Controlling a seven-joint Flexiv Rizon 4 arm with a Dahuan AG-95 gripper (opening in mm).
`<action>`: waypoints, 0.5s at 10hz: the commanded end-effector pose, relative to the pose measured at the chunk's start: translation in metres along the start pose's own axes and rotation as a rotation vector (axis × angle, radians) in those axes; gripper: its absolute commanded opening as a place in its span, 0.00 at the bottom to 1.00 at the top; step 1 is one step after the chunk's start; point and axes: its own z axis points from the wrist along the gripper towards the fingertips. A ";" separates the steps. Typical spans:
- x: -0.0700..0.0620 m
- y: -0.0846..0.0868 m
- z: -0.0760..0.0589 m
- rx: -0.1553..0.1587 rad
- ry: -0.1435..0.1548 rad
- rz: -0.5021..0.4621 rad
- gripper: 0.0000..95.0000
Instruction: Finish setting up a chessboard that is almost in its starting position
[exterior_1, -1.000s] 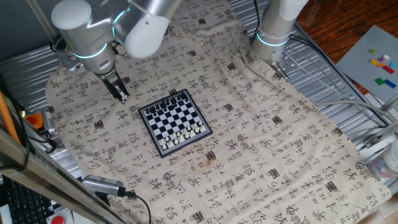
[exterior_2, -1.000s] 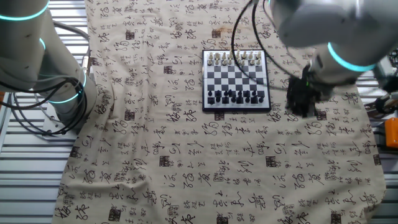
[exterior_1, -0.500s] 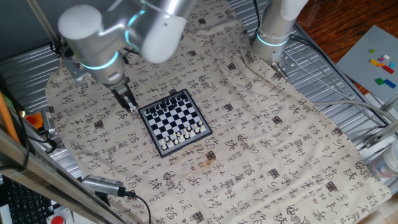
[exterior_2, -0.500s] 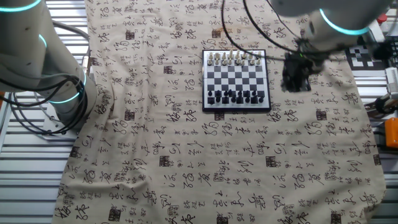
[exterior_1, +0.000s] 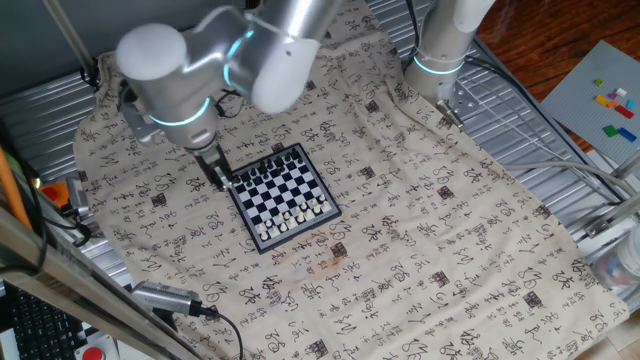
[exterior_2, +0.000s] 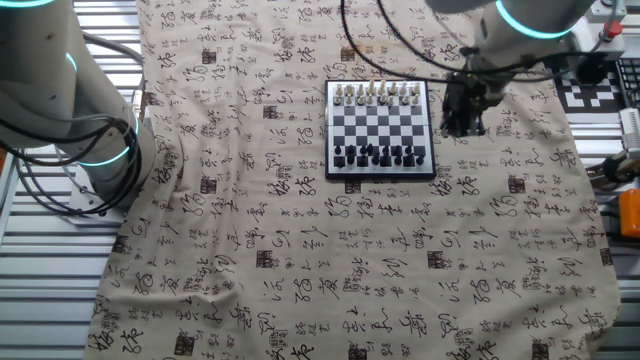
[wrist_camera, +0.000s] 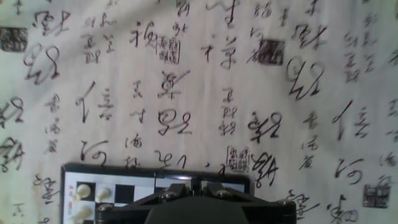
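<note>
Approach phase. In the hand view the fingers (wrist_camera: 198, 190) fill the lower edge, their tips drawn close together with nothing between them; just past them shows one edge of the chessboard (wrist_camera: 112, 180) with a few pale pieces, then only the calligraphy-printed cloth (wrist_camera: 249, 81).

In one fixed view the gripper (exterior_1: 217, 170) hangs at the board's edge, near the corner of the chessboard (exterior_1: 280, 196) that lies toward the dark pieces. The other fixed view places the gripper (exterior_2: 462, 108) just beside the frame of the chessboard (exterior_2: 379, 128), which lies flat on the cloth-covered counter — white pieces along one edge, dark along the opposite.

Judged step: reaching in; no piece is held. The next move calls for opening the fingers, centring over one piece — without toppling its neighbours.
</note>
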 end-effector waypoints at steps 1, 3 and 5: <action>0.009 -0.003 0.003 -0.007 0.022 -0.014 0.00; 0.016 -0.004 0.009 -0.011 0.026 -0.020 0.00; 0.027 -0.004 0.018 -0.012 0.028 -0.025 0.00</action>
